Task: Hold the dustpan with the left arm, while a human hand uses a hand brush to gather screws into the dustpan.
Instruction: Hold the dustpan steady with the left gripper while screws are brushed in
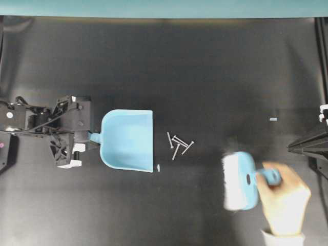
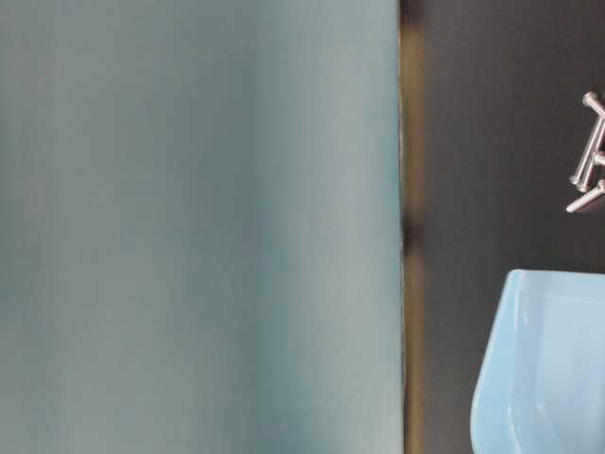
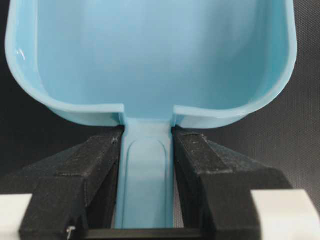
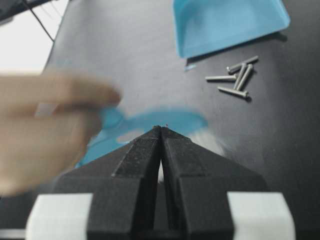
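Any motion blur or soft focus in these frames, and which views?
Overhead: the hand and brush smear, while the screws and dustpan stay crisp. Right wrist: hand and brush heavily smeared, gripper sharp. Table-level: the left half is a featureless teal blur. Left wrist: sharp, a small glare on the pan's rim.

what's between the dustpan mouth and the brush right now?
Overhead view: the cluster of screws lies just off the dustpan mouth; beyond them only bare black mat up to the hand brush.

A black table (image 1: 179, 61) fills the view, a teal wall (image 1: 164, 7) runs along its far edge, and a small pale fleck (image 1: 273, 119) lies on it.
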{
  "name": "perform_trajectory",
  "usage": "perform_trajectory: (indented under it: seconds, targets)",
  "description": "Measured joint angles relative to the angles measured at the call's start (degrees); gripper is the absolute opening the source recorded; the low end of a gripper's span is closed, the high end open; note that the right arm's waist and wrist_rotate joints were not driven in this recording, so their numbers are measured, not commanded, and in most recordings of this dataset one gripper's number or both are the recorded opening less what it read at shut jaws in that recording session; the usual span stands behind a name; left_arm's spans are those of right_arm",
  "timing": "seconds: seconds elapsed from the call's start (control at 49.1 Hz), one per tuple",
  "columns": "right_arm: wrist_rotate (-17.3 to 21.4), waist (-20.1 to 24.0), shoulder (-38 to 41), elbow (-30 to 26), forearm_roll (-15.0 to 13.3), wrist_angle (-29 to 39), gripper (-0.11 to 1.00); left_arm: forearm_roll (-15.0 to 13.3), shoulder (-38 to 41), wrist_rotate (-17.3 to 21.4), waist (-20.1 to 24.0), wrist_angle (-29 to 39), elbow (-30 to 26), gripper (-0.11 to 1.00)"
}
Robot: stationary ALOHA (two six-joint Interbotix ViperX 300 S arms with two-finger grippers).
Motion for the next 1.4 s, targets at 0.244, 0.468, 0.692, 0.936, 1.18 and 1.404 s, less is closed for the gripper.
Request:
perform_trajectory:
  seconds: [0.244,0.468,0.692,0.936,1.18,1.404]
  targets:
    - [0.1,0.0,-0.1,0.0,0.1,0.0,0.00,0.1,2.4,0.5,0.1,3.1,-3.1,0.31]
    - [0.0,0.0,-0.1,0.1,0.1,0.0,0.00,0.1,4.9,0.3,0.9,4.0,-5.4,0.31]
    - [0.1,0.0,-0.2,0.1,0.0,0.0,0.00,0.1,5.7,0.2,0.5,9.8,-7.3,0.31]
    - [0.1,0.0,-0.2,0.1,0.0,0.0,0.00,0.1,6.9,0.3,0.3,11.3,-9.4,0.31]
    - [0.0,0.0,-0.2,0.0,0.0,0.0,0.00,0.1,9.9,0.6,0.3,11.7,-10.7,0.31]
    - [0.0,0.0,-0.2,0.1,0.0,0.0,0.00,0.1,11.1,0.7,0.4,7.7,-10.3,0.31]
